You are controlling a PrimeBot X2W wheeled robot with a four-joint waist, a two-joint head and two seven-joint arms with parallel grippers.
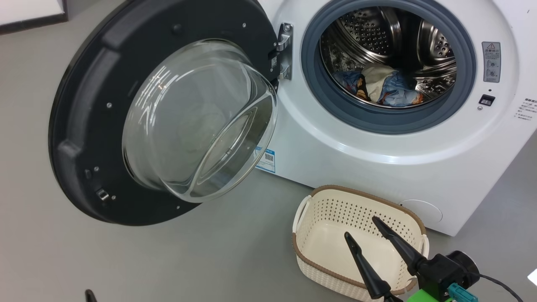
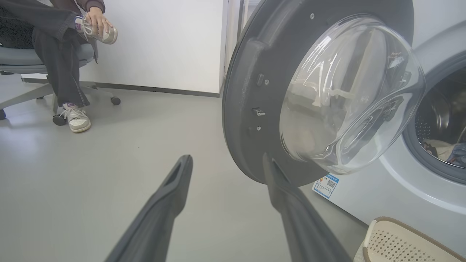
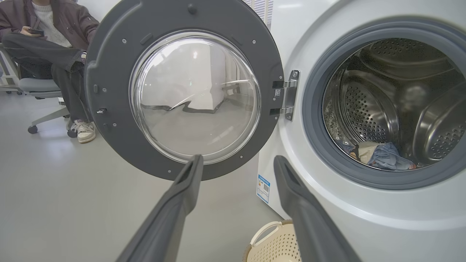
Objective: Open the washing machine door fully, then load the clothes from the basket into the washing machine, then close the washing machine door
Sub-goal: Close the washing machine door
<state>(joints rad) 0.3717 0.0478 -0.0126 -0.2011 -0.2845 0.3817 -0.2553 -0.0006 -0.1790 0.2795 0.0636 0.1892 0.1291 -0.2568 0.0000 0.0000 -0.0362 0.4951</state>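
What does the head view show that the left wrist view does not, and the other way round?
Head view: the basket with its floor bare, the round service flap and the open right claw. Left wrist view: a person seated on a wheeled chair. Both: the washing machine door standing open, the clothes inside the washing machine, and the basket's rim.

Black door (image 1: 84, 126) wide open, blue-cream clothes (image 1: 388, 86) inside washing machine (image 1: 335, 151), cream basket (image 1: 335, 209) empty
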